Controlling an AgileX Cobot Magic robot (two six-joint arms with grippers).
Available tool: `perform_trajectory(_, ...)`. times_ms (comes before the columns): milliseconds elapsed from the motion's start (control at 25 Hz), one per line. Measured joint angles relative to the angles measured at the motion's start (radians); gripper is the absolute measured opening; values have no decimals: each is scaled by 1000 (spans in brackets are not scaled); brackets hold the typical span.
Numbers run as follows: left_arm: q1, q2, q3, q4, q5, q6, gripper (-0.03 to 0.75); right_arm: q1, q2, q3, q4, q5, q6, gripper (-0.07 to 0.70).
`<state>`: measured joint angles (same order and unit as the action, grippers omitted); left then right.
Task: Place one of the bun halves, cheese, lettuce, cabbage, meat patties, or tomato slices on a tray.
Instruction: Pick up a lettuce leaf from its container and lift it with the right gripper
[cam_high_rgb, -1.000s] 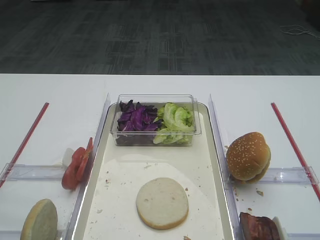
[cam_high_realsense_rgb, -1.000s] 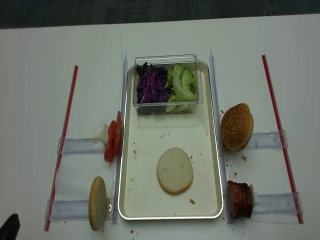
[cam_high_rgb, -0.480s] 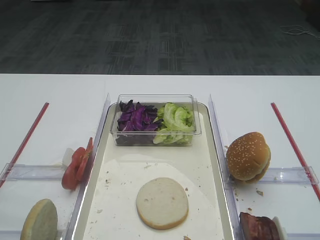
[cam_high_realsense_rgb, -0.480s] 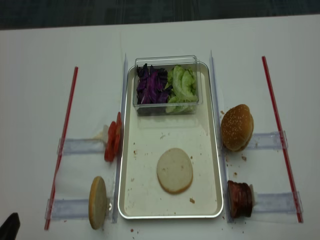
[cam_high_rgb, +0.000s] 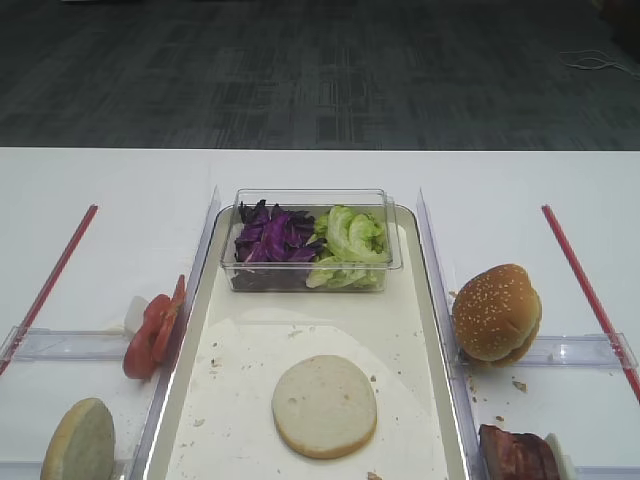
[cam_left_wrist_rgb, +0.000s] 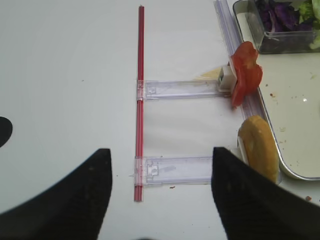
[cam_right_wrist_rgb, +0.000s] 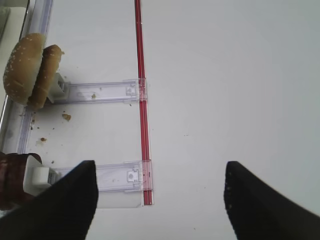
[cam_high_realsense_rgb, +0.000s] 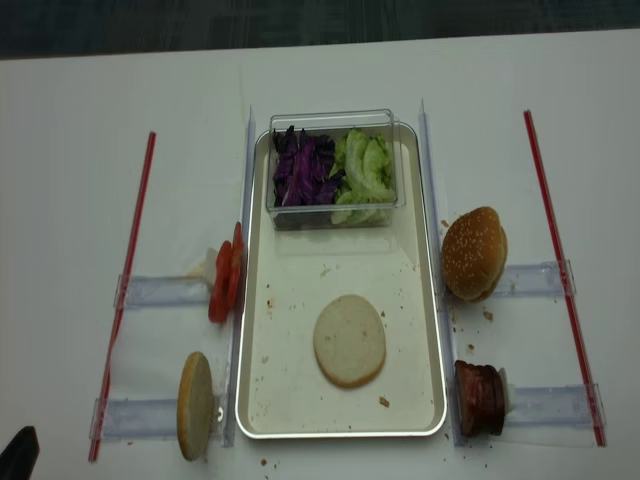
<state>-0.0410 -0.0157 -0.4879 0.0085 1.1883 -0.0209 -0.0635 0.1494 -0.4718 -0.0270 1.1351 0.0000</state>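
Spread wide across the white tabletop (cam_high_realsense_rgb: 80, 120), with the long tray (cam_high_realsense_rgb: 258, 400) at centre as the assembly spot: clear tub (cam_high_realsense_rgb: 330, 125) of purple cabbage (cam_high_realsense_rgb: 305, 170) and green lettuce (cam_high_realsense_rgb: 365, 170) at the tray's far end, one bun half (cam_high_realsense_rgb: 349, 341) lying flat near its close end, apparently already delivered. Propped upright in clear holders just outside the tray, probably for easy side grasps: sesame bun (cam_high_realsense_rgb: 474, 254) and meat patties (cam_high_realsense_rgb: 480, 398) right of it, tomato slices (cam_high_realsense_rgb: 225, 281) and a second bun half (cam_high_realsense_rgb: 195, 405) left of it. Both sets of jaws spread apart and empty, right gripper (cam_right_wrist_rgb: 160, 200) and left gripper (cam_left_wrist_rgb: 160, 195) hovering outside the tray; no readable writing anywhere.
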Motion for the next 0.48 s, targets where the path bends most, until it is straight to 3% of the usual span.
perform_trajectory(480, 0, 0, 0, 0, 0, 2, 412, 0, 116, 0, 0, -6, 0, 531)
